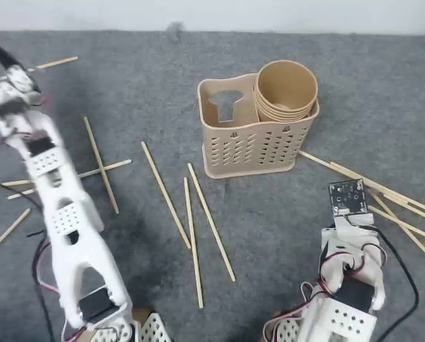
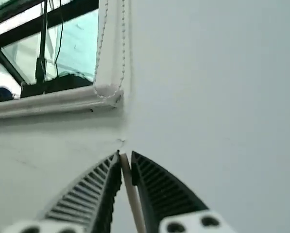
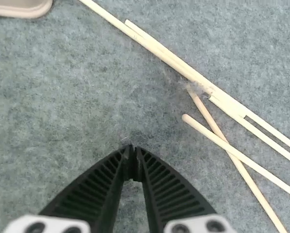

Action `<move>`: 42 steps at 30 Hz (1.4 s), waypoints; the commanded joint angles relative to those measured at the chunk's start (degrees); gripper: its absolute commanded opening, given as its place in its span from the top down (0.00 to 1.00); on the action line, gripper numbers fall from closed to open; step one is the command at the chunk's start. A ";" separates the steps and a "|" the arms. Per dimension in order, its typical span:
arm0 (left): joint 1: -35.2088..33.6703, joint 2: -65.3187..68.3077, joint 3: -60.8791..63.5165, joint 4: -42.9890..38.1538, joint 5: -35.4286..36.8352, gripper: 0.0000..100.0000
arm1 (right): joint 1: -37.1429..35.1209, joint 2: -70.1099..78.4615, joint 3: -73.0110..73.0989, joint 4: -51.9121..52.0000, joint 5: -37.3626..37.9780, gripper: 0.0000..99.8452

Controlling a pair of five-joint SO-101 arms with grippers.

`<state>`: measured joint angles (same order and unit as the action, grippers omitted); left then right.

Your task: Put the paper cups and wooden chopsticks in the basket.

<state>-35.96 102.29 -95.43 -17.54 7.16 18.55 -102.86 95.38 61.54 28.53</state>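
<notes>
Holding one chopstick in the left claw [image 2: 126,156], pointed up and away.
The claw is pinched shut on the chopstick [image 2: 131,194], which runs straight along it. The basket [image 1: 248,149], with paper cups [image 1: 287,89] inside, sits well apart, off toward the other arm. The right claw [image 3: 133,149] is closed on nothing.

My bench [image 1: 283,235] is covered in grey carpet. Beyond it stands a plain white wall [image 2: 222,87], with a white-framed window [image 2: 47,43] letting in daylight and a beaded cord [image 2: 123,48] hanging beside it.
</notes>
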 commanded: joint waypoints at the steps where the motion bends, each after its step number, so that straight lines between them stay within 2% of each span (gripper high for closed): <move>1: -0.44 -3.69 -0.92 14.77 1.41 0.99 | -0.66 0.57 1.14 0.31 1.05 0.99; 4: -0.44 -6.07 -0.92 24.26 1.49 0.99 | -0.66 0.57 1.14 0.22 1.05 0.99; 8: -0.44 -10.99 -1.01 40.79 1.67 0.99 | -0.66 0.57 1.14 0.22 1.14 0.99; 14: -0.44 -18.11 -0.92 61.89 5.19 0.99 | -0.66 0.57 1.14 0.22 1.14 0.99; 21: -0.70 -21.27 -0.84 72.62 2.02 0.99 | -0.66 0.57 1.14 0.31 1.14 0.99; 26: -1.14 -22.77 -0.92 72.88 2.29 0.99 | -0.66 0.57 1.14 0.31 1.14 0.99; 29: -1.41 -24.62 -0.84 70.51 8.26 0.99 | -0.66 0.57 1.14 0.31 1.14 0.99; 33: -3.52 -25.23 -0.75 58.11 19.60 0.99 | -0.66 0.57 1.14 0.40 1.14 0.99; 37: -5.01 -23.12 -0.75 46.51 24.62 0.99 | -0.66 0.57 1.14 0.40 1.14 0.99; 42: -6.68 -20.84 -0.75 36.92 29.98 0.99 | -0.66 0.57 1.14 0.40 1.14 0.99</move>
<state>-41.76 82.33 -95.43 25.54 33.45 18.55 -102.86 95.38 61.54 29.05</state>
